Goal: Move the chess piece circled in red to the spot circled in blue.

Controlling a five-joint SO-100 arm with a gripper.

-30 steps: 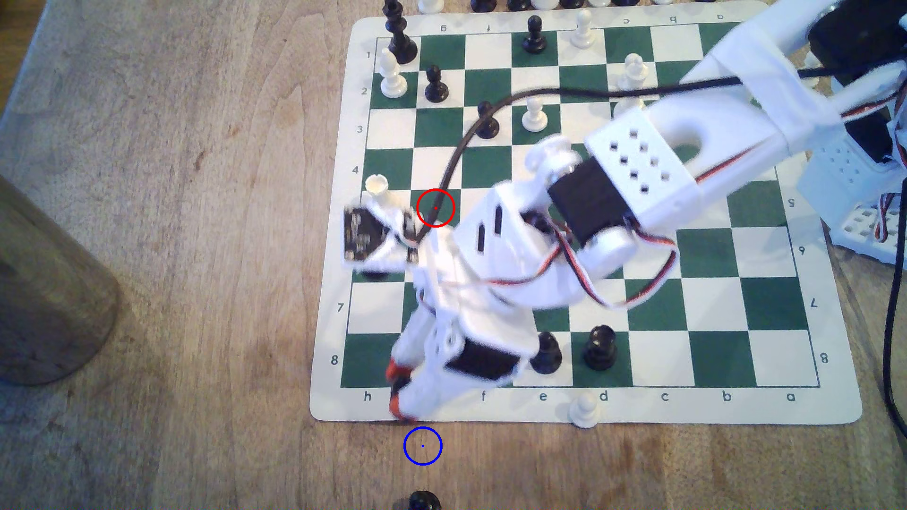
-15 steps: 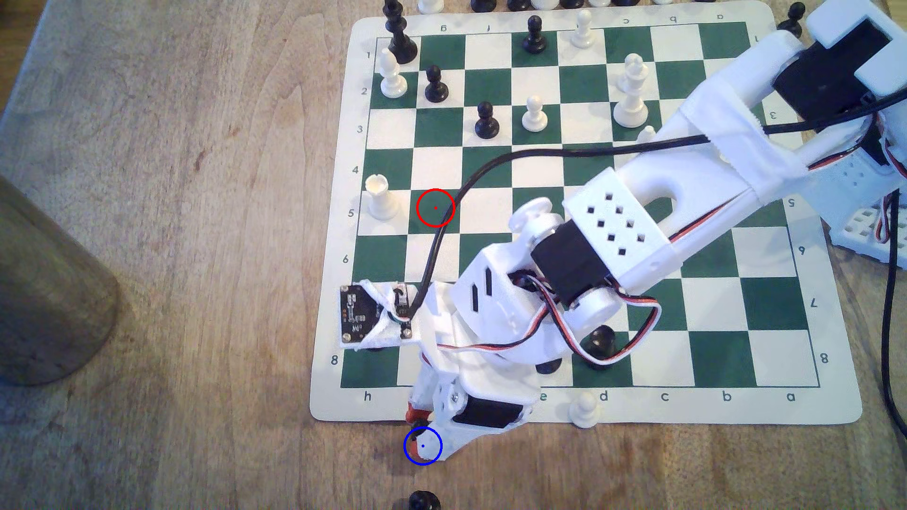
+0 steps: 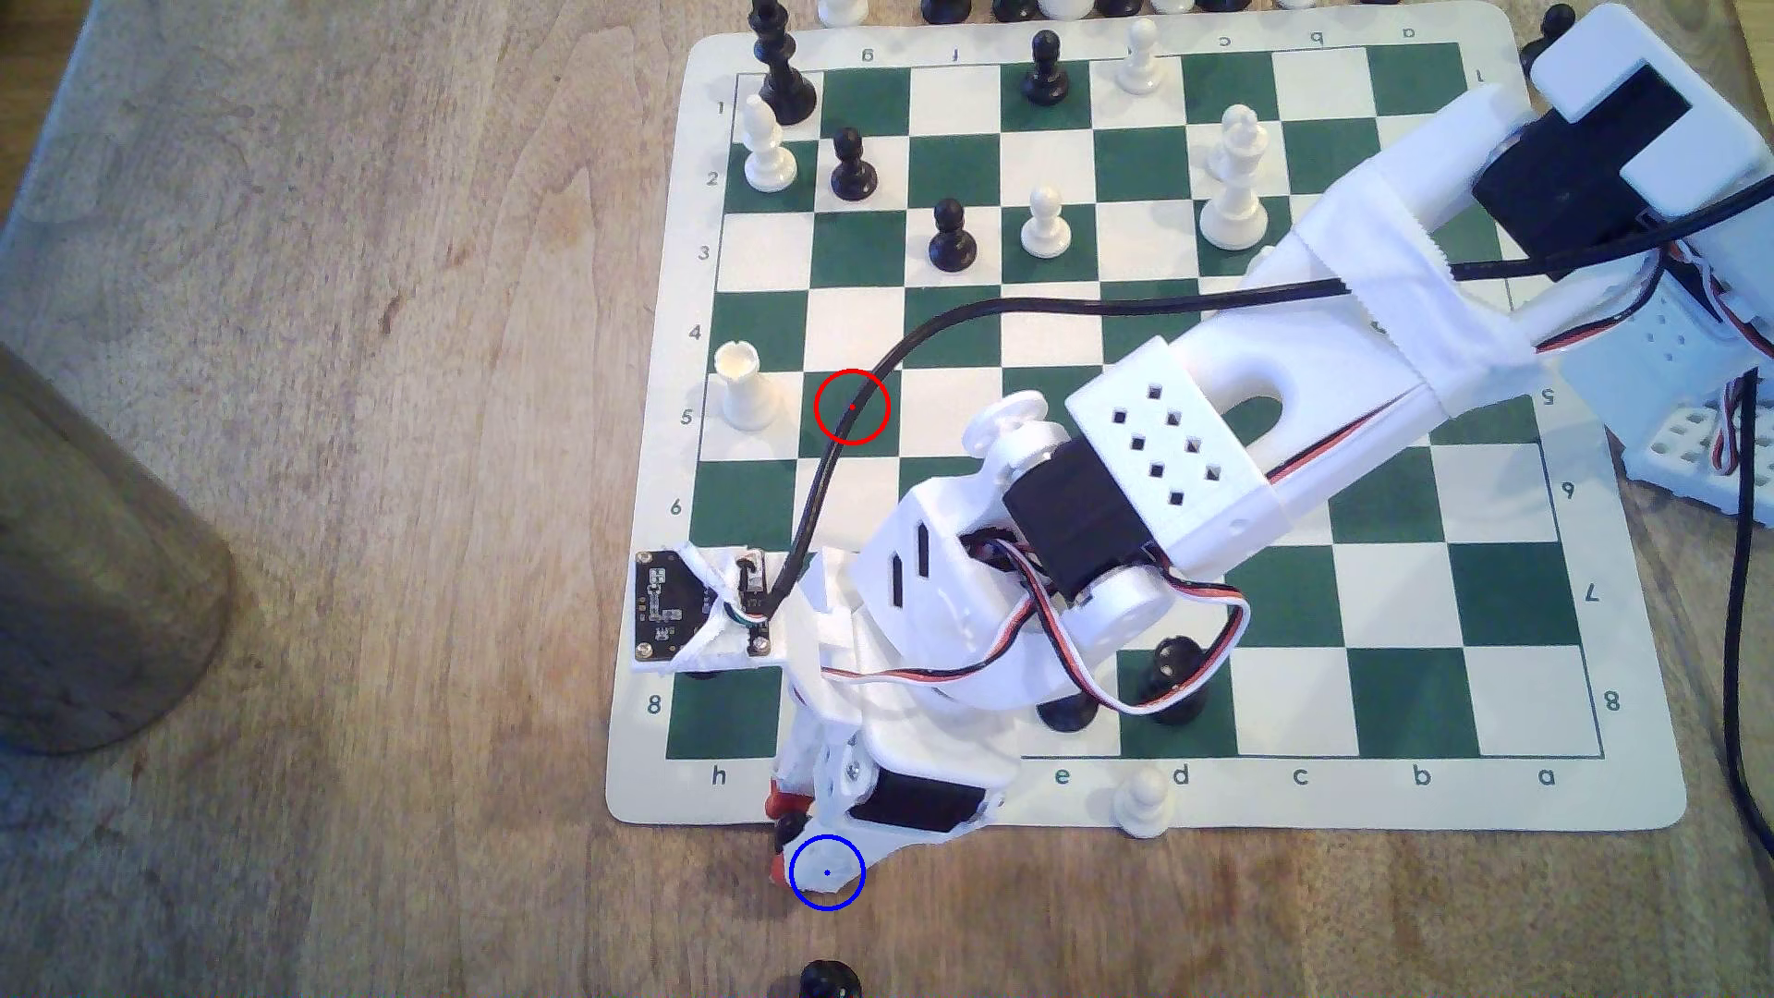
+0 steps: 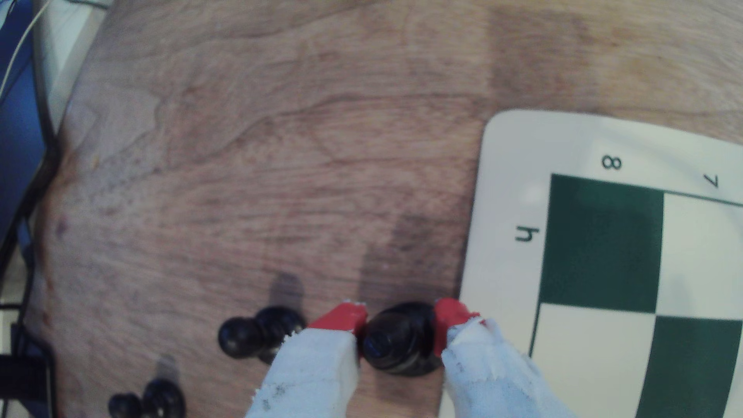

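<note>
Tool: my tool is clenched on the black pawn, its red-tipped fingers pressing the piece from both sides in the wrist view.
Tool, exterior view: it sits at lower centre of the frame, just off the board's near edge, with its white tip overlapping the blue ring.
Pawn: in the exterior view the pawn shows as a dark spot between the red tips, at the upper left rim of the blue ring. I cannot tell whether its base touches the wood yet.
Origin: the red ring in the upper middle of the exterior view sits on a green square with no piece in it; only the arm's black cable crosses it.
Board: the chessboard mat has its h-8 corner above and to the right of the held pawn in the wrist view.
Neighbours: two other black pieces stand on the bench toward the lower left of the wrist view, clear of the grip.
Progress: I judge the carry all but done. The pawn is off the board and at the mark.
Left to do: centre it a touch toward the ring's middle, set it down upright, let go and lift away without tipping it.
</note>
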